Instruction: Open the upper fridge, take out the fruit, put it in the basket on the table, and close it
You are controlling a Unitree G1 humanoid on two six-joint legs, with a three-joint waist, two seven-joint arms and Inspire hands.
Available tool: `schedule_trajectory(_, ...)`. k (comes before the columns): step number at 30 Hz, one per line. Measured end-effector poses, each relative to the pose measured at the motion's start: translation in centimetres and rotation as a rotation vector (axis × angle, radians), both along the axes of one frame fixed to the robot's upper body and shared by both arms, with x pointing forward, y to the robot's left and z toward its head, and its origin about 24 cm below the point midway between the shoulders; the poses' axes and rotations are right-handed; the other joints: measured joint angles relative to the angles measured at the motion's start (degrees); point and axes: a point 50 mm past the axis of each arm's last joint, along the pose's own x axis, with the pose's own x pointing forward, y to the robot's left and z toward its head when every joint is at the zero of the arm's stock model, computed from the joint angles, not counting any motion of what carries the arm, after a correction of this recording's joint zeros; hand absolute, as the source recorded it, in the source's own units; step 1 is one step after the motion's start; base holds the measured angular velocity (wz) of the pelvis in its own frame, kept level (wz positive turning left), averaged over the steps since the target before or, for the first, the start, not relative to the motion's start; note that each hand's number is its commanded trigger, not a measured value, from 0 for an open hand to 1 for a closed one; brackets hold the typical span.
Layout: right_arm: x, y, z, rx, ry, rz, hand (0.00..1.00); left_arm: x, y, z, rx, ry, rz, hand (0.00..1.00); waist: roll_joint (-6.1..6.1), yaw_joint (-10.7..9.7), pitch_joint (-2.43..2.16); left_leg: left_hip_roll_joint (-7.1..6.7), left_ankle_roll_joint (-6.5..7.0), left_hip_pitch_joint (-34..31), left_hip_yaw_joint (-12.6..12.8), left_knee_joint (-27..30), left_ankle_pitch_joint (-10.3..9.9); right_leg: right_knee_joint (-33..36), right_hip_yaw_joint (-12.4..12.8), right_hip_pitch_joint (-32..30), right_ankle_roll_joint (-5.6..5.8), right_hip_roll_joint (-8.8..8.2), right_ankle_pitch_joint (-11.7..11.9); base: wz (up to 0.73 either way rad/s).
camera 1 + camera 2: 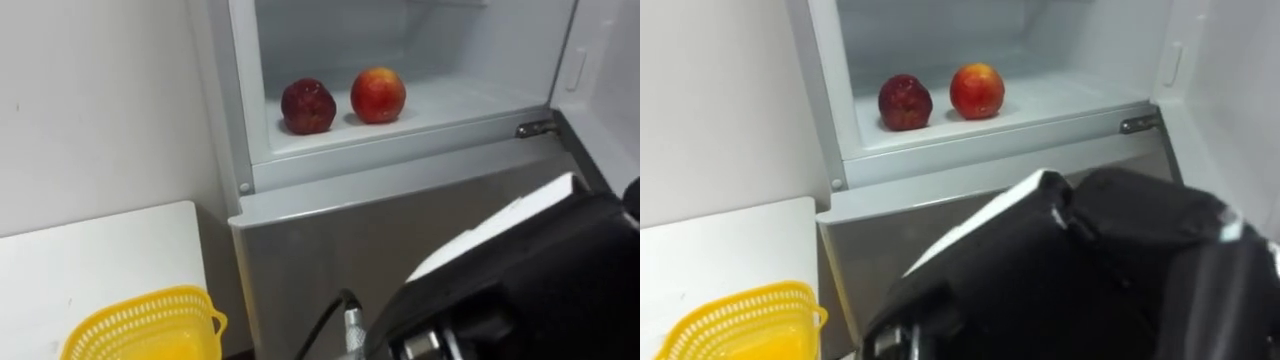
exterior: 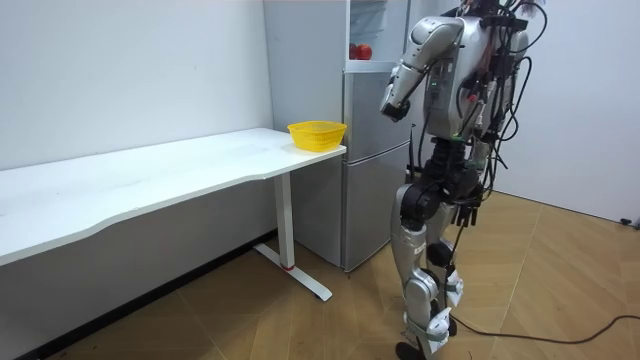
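The upper fridge compartment (image 1: 460, 100) stands open in front of me. Two apples rest on its white shelf, a dark red apple (image 1: 308, 106) on the left and a red and orange apple (image 1: 378, 95) just to its right. They sit apart, and nothing touches them. My left forearm (image 1: 540, 270) is raised close before the camera and comes in from the lower right, below the shelf. It covers part of the lower fridge door (image 1: 330, 240). In the room view my left hand (image 2: 391, 103) is held at chest height, short of the fridge.
A yellow basket (image 1: 150, 325) stands on the corner of the white table (image 1: 90, 260) to my left, beside the fridge. The open upper door (image 1: 600, 80) swings out on the right. In the room view I stand upright facing the fridge.
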Motion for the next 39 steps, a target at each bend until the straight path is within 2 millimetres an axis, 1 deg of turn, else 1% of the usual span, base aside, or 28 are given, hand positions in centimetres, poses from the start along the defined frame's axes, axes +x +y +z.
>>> schedule_trajectory(3,0.0,-0.2,0.0,0.001,-0.007,-0.014,0.00,0.3,-0.1,-0.3,0.009,0.013,0.004,1.00,-0.02,-0.9,0.04,-0.01,0.00,0.1,0.3,0.0,0.0,-0.6,0.1,0.3,0.00,0.04,0.0,0.00)
schedule_trajectory(4,-0.1,-0.3,0.1,-0.002,-0.005,-0.017,0.00,0.3,-0.1,-0.3,0.009,0.013,0.004,1.00,0.08,-1.0,0.10,0.00,0.00,0.4,0.7,0.0,0.0,-0.8,0.3,0.4,0.02,0.08,0.0,-0.06)
schedule_trajectory(6,-0.1,-0.6,0.1,-0.010,-0.003,-0.017,0.00,0.2,-0.1,-0.2,0.006,0.011,0.003,1.00,0.31,-1.0,0.45,0.02,0.00,0.9,1.2,-0.1,0.0,-0.9,0.4,0.8,0.04,0.11,0.1,-0.10)
schedule_trajectory(8,-0.1,-0.8,0.2,-0.014,-0.004,-0.018,0.00,0.2,-0.2,-0.3,0.007,0.012,0.001,1.00,0.47,-1.0,0.54,-0.01,0.00,0.8,1.3,-0.1,0.0,-0.9,0.5,0.7,0.05,0.10,0.1,-0.06)
schedule_trajectory(9,-0.1,-0.9,0.2,-0.015,-0.004,-0.021,0.00,0.2,-0.2,-0.3,0.007,0.012,0.001,0.69,0.45,-1.0,0.56,0.00,0.00,0.8,1.3,-0.1,0.0,-0.9,0.5,0.7,0.05,0.11,0.1,0.00)
schedule_trajectory(10,-0.2,-1.0,0.2,-0.016,-0.001,-0.027,0.00,0.2,-0.2,-0.3,0.007,0.012,0.000,0.45,0.45,-1.0,0.57,0.02,0.00,0.8,1.3,-0.1,0.0,-0.9,0.5,0.7,0.05,0.13,0.1,0.00)
schedule_trajectory(11,-0.3,-1.0,0.2,-0.016,-0.001,-0.029,0.00,0.2,-0.2,-0.3,0.007,0.012,0.000,0.00,0.45,-1.0,0.57,0.03,0.00,0.8,1.3,-0.1,0.0,-0.9,0.5,0.7,0.05,0.14,0.1,0.00)
schedule_trajectory(17,0.0,-1.0,0.2,-0.022,-0.016,-0.019,0.00,0.2,-0.2,-0.3,0.008,0.011,0.002,0.00,0.26,-0.8,0.66,0.04,0.00,0.4,1.3,-0.4,0.0,-1.0,0.3,0.4,0.05,0.11,0.1,0.00)
schedule_trajectory(20,0.0,-1.0,0.2,-0.021,-0.016,-0.018,0.00,0.2,-0.2,-0.3,0.007,0.010,0.003,0.00,0.00,-0.5,0.56,0.03,0.00,0.4,1.3,-0.5,0.0,-0.8,0.3,0.2,0.06,0.08,0.1,0.00)
schedule_trajectory(23,0.1,-0.9,0.2,-0.019,-0.017,-0.018,0.00,0.3,-0.1,-0.3,0.012,0.010,0.008,0.00,-0.47,-0.2,0.53,0.06,0.00,0.4,1.2,-0.6,0.0,-0.5,0.3,0.0,0.05,0.10,0.1,0.00)
schedule_trajectory(26,-0.4,-0.9,0.1,-0.020,-0.001,-0.008,0.00,0.8,0.6,-0.4,0.025,-0.004,0.052,0.00,-1.08,0.6,0.49,0.21,0.00,1.1,1.3,-1.0,0.0,-0.6,0.2,0.8,0.04,0.01,0.1,0.03)
schedule_trajectory(30,-0.8,-0.8,0.1,-0.013,0.014,-0.011,0.00,1.3,1.4,-0.6,0.019,0.014,0.104,0.00,-1.80,2.6,0.43,0.11,0.00,1.6,1.2,-1.0,0.0,-0.7,-0.7,1.5,0.05,-0.07,0.1,0.10)
schedule_trajectory(31,-1.0,-0.8,0.1,-0.012,0.019,-0.014,0.00,1.4,1.6,-0.7,0.018,0.022,0.115,0.00,-1.95,3.3,0.21,0.09,0.00,1.5,1.1,-1.0,0.0,-0.9,-1.1,1.7,0.06,-0.21,0.1,0.18)
schedule_trajectory(33,-1.4,-0.8,0.0,-0.013,0.027,-0.023,0.00,1.6,2.3,-0.8,0.007,0.033,0.147,0.00,-2.07,4.6,-0.18,0.08,0.00,1.7,0.9,-1.0,0.0,-1.0,-1.3,2.0,0.07,-0.24,0.1,0.09)
schedule_trajectory(34,-1.7,-0.9,0.0,-0.014,0.031,-0.029,0.00,1.7,3.0,-0.9,-0.001,0.046,0.183,0.00,-1.94,5.9,-0.28,0.11,0.00,2.0,0.7,-1.0,0.0,-1.3,-1.5,2.5,0.07,-0.27,0.1,0.05)
schedule_trajectory(35,-2.0,-0.9,0.0,-0.015,0.036,-0.032,0.00,1.8,3.4,-1.0,-0.004,0.052,0.206,0.00,-1.96,6.5,-0.37,0.11,0.00,2.1,0.7,-1.0,0.0,-1.4,-1.5,2.6,0.07,-0.25,0.1,0.06)
schedule_trajectory(36,-2.5,-0.9,-0.1,-0.016,0.046,-0.034,0.00,1.9,4.4,-1.2,-0.011,0.067,0.260,0.00,-1.94,7.4,-0.53,0.16,0.00,2.2,0.5,-1.0,0.0,-1.4,-1.6,2.8,0.06,-0.22,0.1,0.14)
schedule_trajectory(37,-2.9,-0.9,-0.1,-0.016,0.058,-0.040,0.00,2.3,5.4,-1.4,-0.013,0.087,0.319,0.00,-1.94,8.3,-0.53,0.17,0.00,2.2,-0.1,-1.0,0.0,-1.5,-2.1,3.1,0.05,-0.28,0.1,0.20)
schedule_trajectory(38,-3.0,-0.9,-0.1,-0.016,0.061,-0.046,0.00,2.5,5.8,-1.5,-0.012,0.098,0.349,0.00,-1.95,8.7,-0.52,0.17,0.00,2.2,-0.4,-1.0,0.0,-1.5,-2.3,3.2,0.05,-0.29,0.1,0.27)
schedule_trajectory(39,-3.3,-1.0,-0.1,-0.017,0.065,-0.065,0.00,2.9,6.8,-1.6,-0.012,0.117,0.408,0.00,-1.94,9.5,-0.52,0.18,0.00,2.1,-0.5,-0.9,0.0,-1.8,-2.9,3.5,0.05,-0.40,0.1,0.22)
